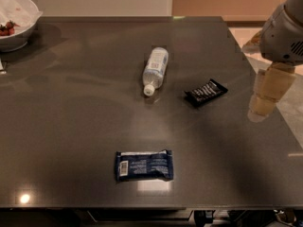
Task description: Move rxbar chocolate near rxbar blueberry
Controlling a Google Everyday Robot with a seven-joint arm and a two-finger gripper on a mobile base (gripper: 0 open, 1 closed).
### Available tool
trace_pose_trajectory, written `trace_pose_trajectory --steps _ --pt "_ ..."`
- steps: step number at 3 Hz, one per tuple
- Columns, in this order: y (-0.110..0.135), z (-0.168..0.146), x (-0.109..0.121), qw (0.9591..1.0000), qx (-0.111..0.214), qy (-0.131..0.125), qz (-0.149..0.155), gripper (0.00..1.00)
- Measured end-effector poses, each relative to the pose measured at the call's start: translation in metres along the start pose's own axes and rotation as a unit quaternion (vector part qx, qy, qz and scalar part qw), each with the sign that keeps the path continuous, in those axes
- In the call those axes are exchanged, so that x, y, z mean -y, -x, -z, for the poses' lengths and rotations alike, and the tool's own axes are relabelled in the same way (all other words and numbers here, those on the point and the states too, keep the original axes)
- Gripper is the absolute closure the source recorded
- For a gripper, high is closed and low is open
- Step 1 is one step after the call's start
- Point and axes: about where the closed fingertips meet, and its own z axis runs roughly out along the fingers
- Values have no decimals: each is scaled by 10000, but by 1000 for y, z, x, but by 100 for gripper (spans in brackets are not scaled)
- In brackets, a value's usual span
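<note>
The rxbar chocolate [206,92], a small black wrapper with white lettering, lies on the dark table right of centre. The rxbar blueberry [144,165], a larger dark blue wrapper with a white barcode patch, lies near the table's front edge, well apart from it. My gripper [265,96] hangs from the pale arm at the right edge of the view, over the table's right side, to the right of the chocolate bar and not touching it.
A clear plastic bottle [155,70] lies on its side left of the chocolate bar. A white bowl [14,25] with red food stands at the far left corner. The table's right edge [265,108] runs just under the gripper.
</note>
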Motion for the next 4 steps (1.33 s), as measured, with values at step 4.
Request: trace_pose_trajectory --steps 4 --pt "28 -110 55 9920 368 611 1044 0"
